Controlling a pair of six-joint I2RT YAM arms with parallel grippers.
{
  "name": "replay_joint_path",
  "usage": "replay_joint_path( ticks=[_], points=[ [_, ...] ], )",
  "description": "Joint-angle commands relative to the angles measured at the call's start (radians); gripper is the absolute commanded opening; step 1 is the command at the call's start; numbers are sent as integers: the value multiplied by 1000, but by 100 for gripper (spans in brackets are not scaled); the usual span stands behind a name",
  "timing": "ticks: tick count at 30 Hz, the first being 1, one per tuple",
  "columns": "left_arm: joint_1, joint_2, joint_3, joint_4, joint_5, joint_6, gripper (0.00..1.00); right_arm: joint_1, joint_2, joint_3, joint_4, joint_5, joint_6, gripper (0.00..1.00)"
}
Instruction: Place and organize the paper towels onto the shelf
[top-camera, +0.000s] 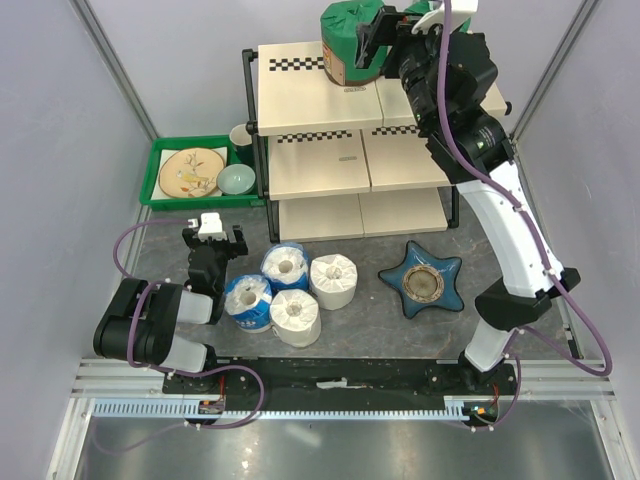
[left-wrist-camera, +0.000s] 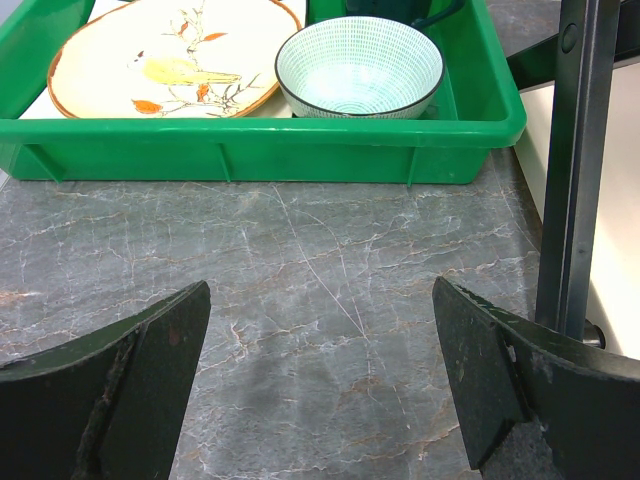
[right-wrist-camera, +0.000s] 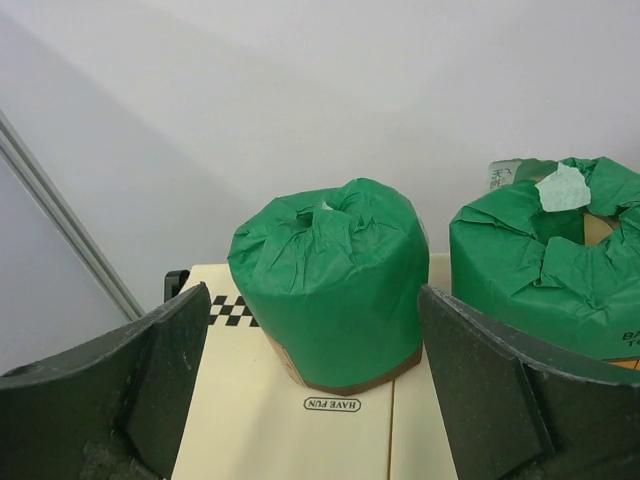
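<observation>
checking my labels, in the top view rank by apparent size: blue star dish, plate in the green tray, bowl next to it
1. star dish, widest across its points
2. plate, somewhat smaller
3. bowl, clearly smallest

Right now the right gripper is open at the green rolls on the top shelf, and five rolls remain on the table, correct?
Four, not five: the top external view shows two blue-and-white rolls and two white rolls on the table. The right gripper is indeed open at the green rolls on the top shelf.
</observation>
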Motion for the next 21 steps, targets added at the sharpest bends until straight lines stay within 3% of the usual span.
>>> replay_joint_path(
  ticks=[1,11,21],
  points=[
    [2,4,15,46,-4,12,99,-6,-63,-36,51,-2,-8,93],
    [2,3,15,46,-4,12,99,-95,-314,-362,303,280,-26,98],
    [2,3,15,46,-4,11,99,-367,-302,-392,284,265,146,98]
  ],
)
